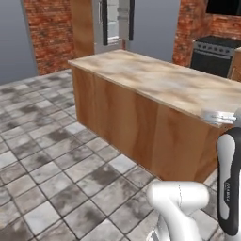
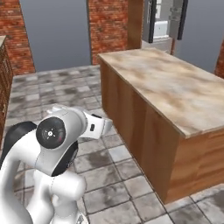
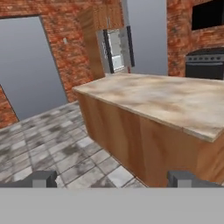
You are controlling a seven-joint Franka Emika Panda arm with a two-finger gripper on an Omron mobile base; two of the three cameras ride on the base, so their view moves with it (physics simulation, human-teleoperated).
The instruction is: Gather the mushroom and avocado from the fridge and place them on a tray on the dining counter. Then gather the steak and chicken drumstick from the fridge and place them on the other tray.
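Note:
The fridge (image 3: 116, 51) stands far off at the back wall, past a counter. Two dark door edges frame a pale lit interior; nothing inside can be made out at this distance. It shows small in the left base view too, fridge (image 1: 114, 23), and in the right base view, fridge (image 2: 164, 26). My gripper (image 3: 111, 179) is open with nothing between its fingertips (image 3: 41, 179). It hangs over the tiled floor, short of the counter's near corner. The mushroom, avocado, steak, chicken drumstick, both trays and the dining counter are out of view.
A short island (image 1: 141, 80) with a beige marble-look top and wooden sides lies between me and the fridge. A black stove (image 3: 205, 63) stands at the back right. Brick walls ring the room. Grey tiled floor (image 1: 47, 155) runs along the island's left side.

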